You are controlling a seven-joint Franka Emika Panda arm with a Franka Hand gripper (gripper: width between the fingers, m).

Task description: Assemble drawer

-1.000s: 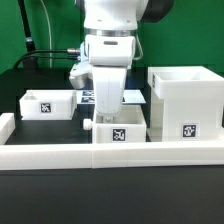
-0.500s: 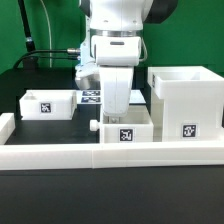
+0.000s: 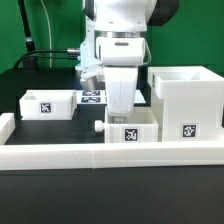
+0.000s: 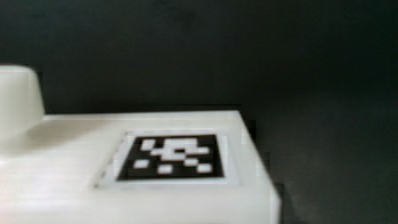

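Sliding toward the exterior view's right, the middle tray [image 3: 131, 127] now stands closer to the housing [image 3: 186, 102] than it did 1 second ago, and the arm above it has travelled the same way; its knob [image 3: 99, 127], which points to the exterior view's left, has shifted along with it. This tray lies against the inner side of the long border wall [image 3: 60, 153], just beside the housing, though whether the 2 touch I cannot tell. The gripper [image 3: 122, 106] reaches down into or behind the tray, and its fingertips are hidden by the tray's wall. The wrist view shows only a white tagged face [image 4: 173, 158] and a rounded white stub, no fingers. So I cannot tell whether the pincer is clamped on the tray's wall or merely pushing it along. The left tray [image 3: 45, 103] rests by itself on the dark table [image 3: 30, 190], well apart from the housing, with the marker board close beside it. Behind the arm lies the marker board [image 3: 92, 97]. As for the drawer as a whole, I judge the job to be at an early stage: all 3 parts are separate, the housing holds nothing, and 0 of the 2 trays are seated. What is left seems to be lining this tray up with the housing's opening and pushing it home, then fetching the other one and doing likewise
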